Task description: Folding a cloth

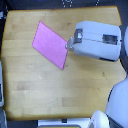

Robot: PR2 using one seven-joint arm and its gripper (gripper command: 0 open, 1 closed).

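Wooden tabletop [30,80] is seen from above, light grain, filling most of the exterior view. The cloth [49,44] is laid flat on it in the upper middle, toward the exterior view's left: a plain pink-magenta four-sided sheet, rotated so that its long edges run diagonally from upper left to lower right. No fold is seen; a single layer is shown with straight edges. The arm [97,40] is brought in from the exterior view's right, its bulky white-grey housing lying over the table's upper right area. The gripper [68,46] is placed at the cloth's right-hand edge, near the right-most corner, and appears to be touching or just over the fabric there. Finger state cannot be told: the tips are blurred and mostly hidden under the housing. More white robot body [117,100] is seen at the lower right. A grey object at the left border is cut off and is not identified.
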